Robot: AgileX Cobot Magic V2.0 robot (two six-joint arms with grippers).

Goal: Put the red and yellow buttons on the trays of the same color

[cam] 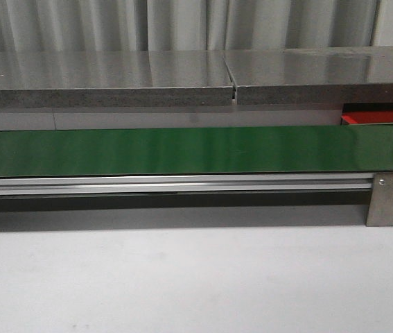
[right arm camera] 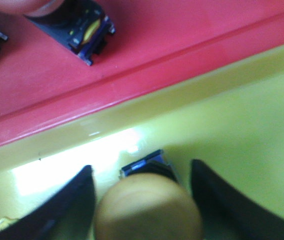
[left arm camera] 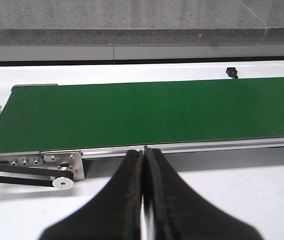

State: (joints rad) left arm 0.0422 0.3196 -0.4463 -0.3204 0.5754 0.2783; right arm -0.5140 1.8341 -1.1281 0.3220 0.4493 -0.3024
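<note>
Yellow button (right arm camera: 148,205) stands upright, domed cap toward the wrist camera, on the yellow tray (right arm camera: 242,120) beside the red tray (right arm camera: 182,35). It sits between the right gripper (right arm camera: 142,200) fingers, which are spread wide with visible gaps either side. Left gripper (left arm camera: 144,190) is pressed closed and empty, near the green belt (left arm camera: 152,112).

Both grippers' fingers (left arm camera: 131,200) are black, tapering wedges (edges slightly worn).

You find no text, label, brand, number or sign you can read in any view; the markings on the dark button body (right arm camera: 84,27) over the red tray (right arm camera: 182,35) are too blurred.
</note>
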